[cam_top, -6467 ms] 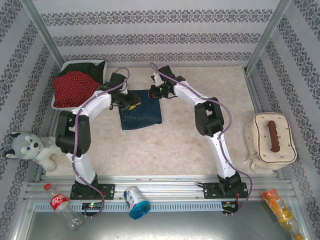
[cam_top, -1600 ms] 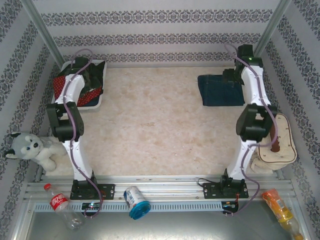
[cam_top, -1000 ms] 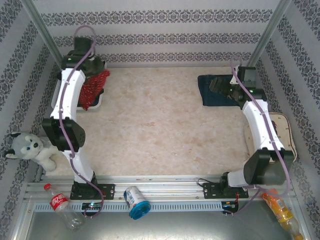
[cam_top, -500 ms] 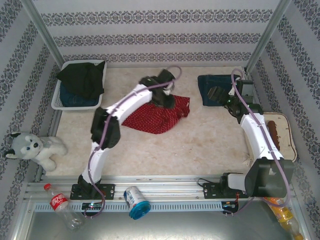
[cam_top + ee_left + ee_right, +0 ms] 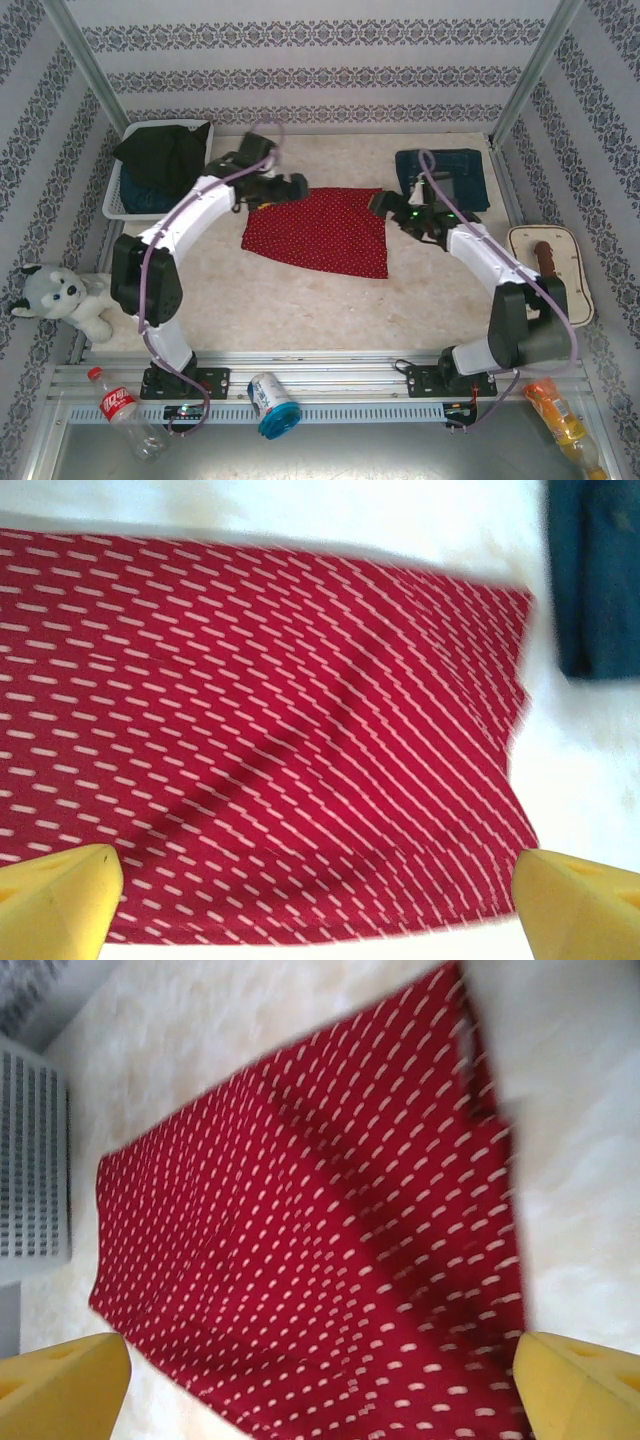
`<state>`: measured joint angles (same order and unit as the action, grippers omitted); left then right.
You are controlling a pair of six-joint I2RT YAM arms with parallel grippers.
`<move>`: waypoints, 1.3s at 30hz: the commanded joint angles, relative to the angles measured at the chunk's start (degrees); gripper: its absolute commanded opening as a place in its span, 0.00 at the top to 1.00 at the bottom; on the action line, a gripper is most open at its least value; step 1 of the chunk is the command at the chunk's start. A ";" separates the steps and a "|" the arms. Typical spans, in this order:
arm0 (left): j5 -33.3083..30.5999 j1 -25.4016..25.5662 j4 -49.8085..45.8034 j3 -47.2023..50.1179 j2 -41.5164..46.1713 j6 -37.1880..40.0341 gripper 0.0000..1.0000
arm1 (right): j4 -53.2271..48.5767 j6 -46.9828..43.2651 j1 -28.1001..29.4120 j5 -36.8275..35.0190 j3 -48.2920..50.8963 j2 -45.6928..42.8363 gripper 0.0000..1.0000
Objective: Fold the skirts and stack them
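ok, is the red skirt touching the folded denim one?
Apart. The left wrist view shows a strip of bare table between the edge of the red skirt and the denim skirt.

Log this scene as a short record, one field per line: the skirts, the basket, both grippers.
red skirt: spread flat in the middle, not yet folded
folded denim skirt: lying at the far right
basket: far left, cloth inside
black skirt: on top in the basket
second denim skirt: under the black one, mostly hidden
left gripper: open, near the red skirt's far left corner, holding nothing
right gripper: open, near its far right corner, holding nothing
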<state>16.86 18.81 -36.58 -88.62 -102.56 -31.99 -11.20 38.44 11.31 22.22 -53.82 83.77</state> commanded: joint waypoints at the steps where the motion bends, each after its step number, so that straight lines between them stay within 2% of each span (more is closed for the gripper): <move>1: 2.84 -2.86 3.25 5.05 -6.08 -3.99 0.00 | 2.06 7.33 5.36 0.99 -1.04 4.39 0.02; 3: 2.47 -3.12 3.51 6.21 -7.74 -3.99 0.00 | 2.62 11.18 8.11 -0.37 -0.79 6.76 0.02; 6: 5.01 -2.93 6.43 9.67 -9.16 -6.66 0.00 | 5.12 13.84 10.62 1.56 -0.16 11.38 0.02; 12: 10.07 1.60 14.34 18.40 -6.69 -14.15 0.00 | 3.29 8.34 9.41 1.93 -5.79 21.97 0.03; 18: 11.52 9.30 24.81 26.37 3.48 -24.71 0.00 | -7.95 -4.72 7.95 2.16 -30.09 35.62 0.05; 20: 7.49 9.44 22.21 26.91 8.29 -24.80 0.00 | -11.66 -7.13 7.95 0.16 -36.74 37.16 0.05; 22: 0.45 8.10 17.19 27.47 13.44 -23.09 0.00 | -11.95 -8.93 8.26 -1.42 -38.05 35.94 0.05; 25: -8.32 3.69 9.91 29.24 19.04 -20.04 0.00 | -9.70 -11.14 9.53 -3.05 -33.98 32.11 0.06; 30: -16.61 -1.04 -0.61 26.60 17.68 -7.39 0.01 | -6.61 -10.49 14.22 -3.49 -24.00 25.84 0.07; 33: -16.78 -3.88 -3.15 25.44 15.39 -4.28 0.03 | -4.40 -15.79 19.07 -5.40 -19.05 22.68 0.12; 34: -15.26 -5.56 -2.50 26.03 15.21 -4.93 0.04 | -4.53 -20.40 21.58 -6.45 -18.10 22.02 0.16; 39: -7.78 -11.99 4.27 31.07 16.94 -9.63 0.04 | -12.83 -37.15 31.47 -11.00 -22.55 25.59 0.25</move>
<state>6.07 9.41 -33.21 -59.64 -87.44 -41.12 -19.55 14.44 38.87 15.25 -73.58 107.96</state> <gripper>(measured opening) 0.956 0.760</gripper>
